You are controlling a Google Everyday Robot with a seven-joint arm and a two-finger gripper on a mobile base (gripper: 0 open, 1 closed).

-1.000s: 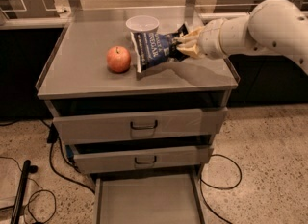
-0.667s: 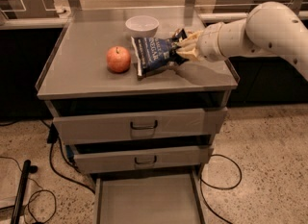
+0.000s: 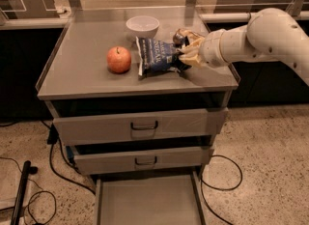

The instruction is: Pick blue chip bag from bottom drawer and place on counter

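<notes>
- From where I stand, the blue chip bag point(image 3: 157, 56) is already out of the drawer. It lies on the counter point(image 3: 82, 72), right of centre, lettering up, its left end flat on the grey top.
- The gripper point(image 3: 184, 55) sits at the bag's right end, low over the counter. Its pale fingers point(image 3: 193, 61) are opening at the crinkled edge, so I judge it is letting go of the bag rather than clamped on it.
- Holding the bag by one sealed end made sense: the foil is soft and puffy, and the edge gave the pincer something thin to bite.
- The white arm point(image 3: 270, 33) reaches in from the right side, which is likely why the bag lands on that half of the counter.
- A red apple point(image 3: 119, 59) stands just left of the bag, close but seemingly apart. A white bowl point(image 3: 143, 26) sits behind, near the bag's top corner. The bag goes into the free patch between them and the right rim.
- A small metallic object point(image 3: 179, 37), perhaps a crushed can, is just behind the gripper.
- The bottom drawer point(image 3: 147, 202) is pulled out, showing only its plain grey floor. The two upper drawers point(image 3: 144, 125) are nearly shut.
- To my eye the placing is almost done; what remains is to finish releasing and lift clear without dragging the bag or nudging the apple.
</notes>
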